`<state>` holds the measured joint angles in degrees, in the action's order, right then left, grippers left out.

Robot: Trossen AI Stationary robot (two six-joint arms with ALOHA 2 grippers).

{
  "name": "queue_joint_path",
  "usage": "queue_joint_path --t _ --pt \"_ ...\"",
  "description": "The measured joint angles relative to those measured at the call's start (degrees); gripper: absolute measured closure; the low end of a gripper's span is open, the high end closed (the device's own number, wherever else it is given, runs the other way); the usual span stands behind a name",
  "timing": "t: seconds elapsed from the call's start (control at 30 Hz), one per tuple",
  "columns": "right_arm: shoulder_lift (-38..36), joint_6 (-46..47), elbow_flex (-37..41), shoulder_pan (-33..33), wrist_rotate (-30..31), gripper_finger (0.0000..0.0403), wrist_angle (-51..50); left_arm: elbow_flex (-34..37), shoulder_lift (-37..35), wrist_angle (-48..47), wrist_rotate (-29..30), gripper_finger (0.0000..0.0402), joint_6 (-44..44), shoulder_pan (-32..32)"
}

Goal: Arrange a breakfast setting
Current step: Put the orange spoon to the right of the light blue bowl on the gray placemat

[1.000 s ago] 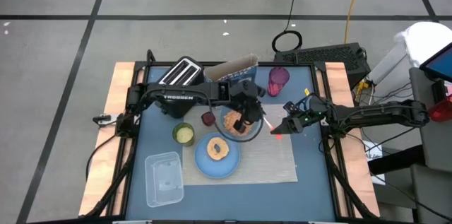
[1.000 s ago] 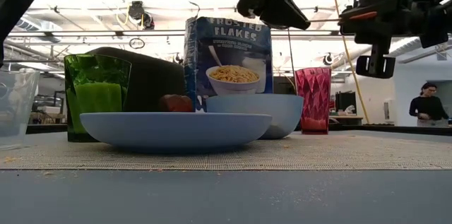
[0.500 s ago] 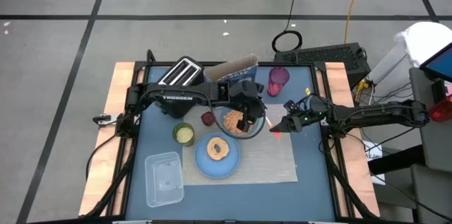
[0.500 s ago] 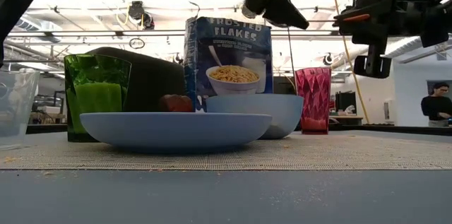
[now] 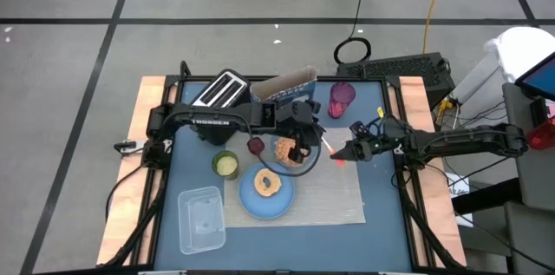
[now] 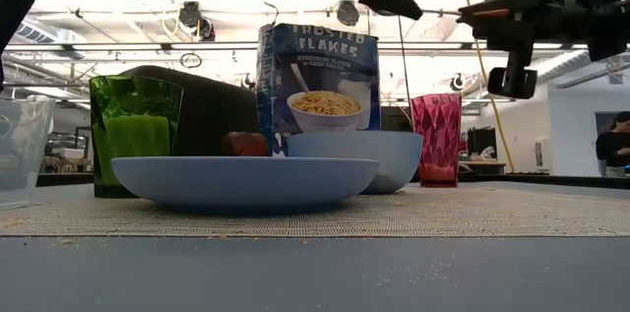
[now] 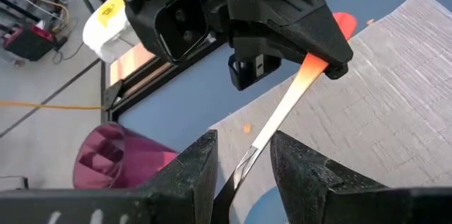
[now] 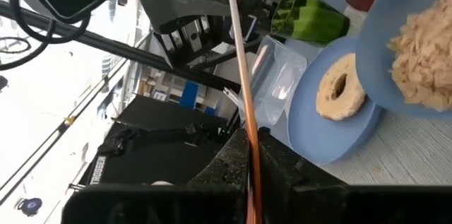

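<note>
Gripping the orange-handled metal spoon [image 7: 282, 114] by its handle above the beige rectangular placemat [image 5: 334, 190], the right gripper [image 5: 340, 153] faced the left gripper [image 5: 305, 147], whose fingers [image 7: 189, 174] stood slightly apart around the spoon's metal end.

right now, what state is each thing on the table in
spoon, in the air, handle gripped by right claw
left claw, open around spoon's metal end
bowl, upright, cereal in it
plate, bagel on it
cereal box, upright, top open
purple cup, upright
green cup, upright
</note>
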<state>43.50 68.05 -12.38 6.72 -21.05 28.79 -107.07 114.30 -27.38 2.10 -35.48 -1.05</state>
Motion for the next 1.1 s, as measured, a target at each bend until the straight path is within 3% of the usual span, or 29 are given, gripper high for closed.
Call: queue_joint_path --t 1.1 --pt "0.0 0.32 0.13 0.02 0.17 0.04 -0.02 0.0 -0.07 0.11 -0.12 0.0254 1.53 -0.38"
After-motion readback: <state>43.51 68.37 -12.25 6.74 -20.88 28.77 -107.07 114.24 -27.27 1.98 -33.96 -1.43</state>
